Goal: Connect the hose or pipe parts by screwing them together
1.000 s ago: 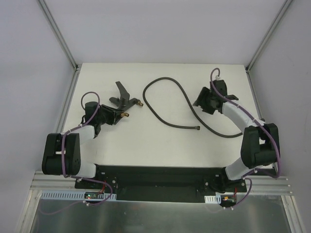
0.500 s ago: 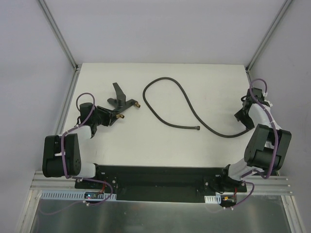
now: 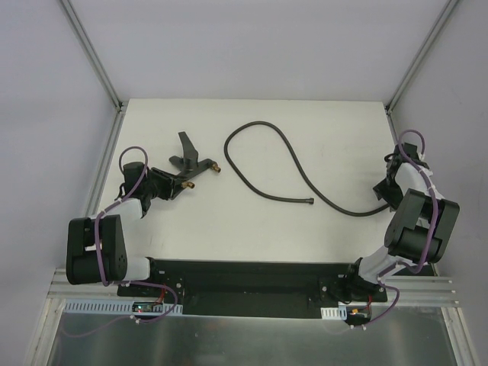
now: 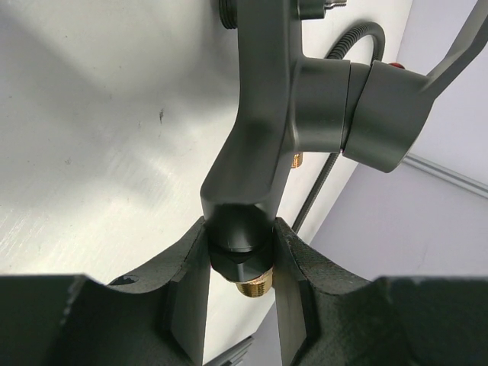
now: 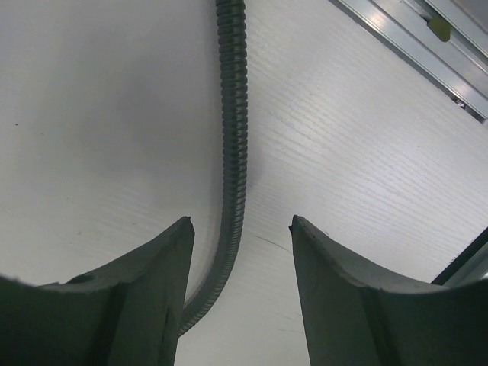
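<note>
The dark-grey forked fitting point(image 3: 191, 162) lies at the table's left, one brass tip point(image 3: 217, 164) pointing right. My left gripper point(image 3: 175, 184) is shut on its other leg. In the left wrist view the jaws point(image 4: 240, 226) clamp that leg just above its brass threaded tip point(image 4: 252, 288). The long dark hose point(image 3: 263, 126) loops across the middle; one end point(image 3: 310, 201) lies free, the other stretch runs to my right gripper point(image 3: 385, 192) at the right edge. In the right wrist view that gripper point(image 5: 240, 223) is open astride the ribbed hose point(image 5: 232, 114), which passes close to the left finger point(image 5: 171, 259).
Aluminium rails border the white table on the left point(image 3: 107, 152) and right point(image 5: 427, 46). The black mounting plate point(image 3: 252, 286) holds both arm bases at the near edge. Grey walls enclose the back and sides.
My right arm has swung from the table's middle right out to the right edge and folded back; its jaws have narrowed somewhat. The left gripper keeps its hold on the fitting, shifted slightly.
</note>
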You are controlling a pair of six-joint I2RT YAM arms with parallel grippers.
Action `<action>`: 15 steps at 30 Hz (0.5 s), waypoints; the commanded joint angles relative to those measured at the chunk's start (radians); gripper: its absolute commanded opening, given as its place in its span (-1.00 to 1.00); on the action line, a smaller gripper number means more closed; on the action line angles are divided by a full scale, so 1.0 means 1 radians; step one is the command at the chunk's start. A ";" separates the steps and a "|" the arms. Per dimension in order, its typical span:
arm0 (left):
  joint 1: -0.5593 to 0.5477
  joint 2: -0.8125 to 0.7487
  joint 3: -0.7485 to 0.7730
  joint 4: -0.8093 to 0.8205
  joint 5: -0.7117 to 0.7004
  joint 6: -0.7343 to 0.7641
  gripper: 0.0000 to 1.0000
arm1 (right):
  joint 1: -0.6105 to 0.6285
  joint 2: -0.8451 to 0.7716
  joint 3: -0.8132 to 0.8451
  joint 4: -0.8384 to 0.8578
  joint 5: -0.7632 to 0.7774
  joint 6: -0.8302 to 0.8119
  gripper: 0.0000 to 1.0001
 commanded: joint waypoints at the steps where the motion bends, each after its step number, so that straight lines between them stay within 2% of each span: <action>1: 0.009 -0.050 0.027 0.040 0.046 0.019 -1.00 | -0.018 -0.016 -0.015 -0.043 -0.012 -0.021 0.12; 5: 0.011 -0.059 0.027 0.040 0.048 0.014 -1.00 | -0.018 -0.022 -0.081 0.045 -0.060 -0.040 0.12; 11: 0.011 -0.080 0.028 0.031 0.051 0.010 -1.00 | -0.018 0.037 -0.105 0.085 -0.074 -0.040 0.10; 14: 0.011 -0.097 0.028 0.020 0.040 0.011 -1.00 | -0.018 0.035 -0.128 0.115 -0.089 -0.050 -0.20; 15: 0.009 -0.100 0.028 0.017 0.038 0.014 -1.00 | -0.018 0.032 -0.132 0.120 -0.091 -0.056 -0.38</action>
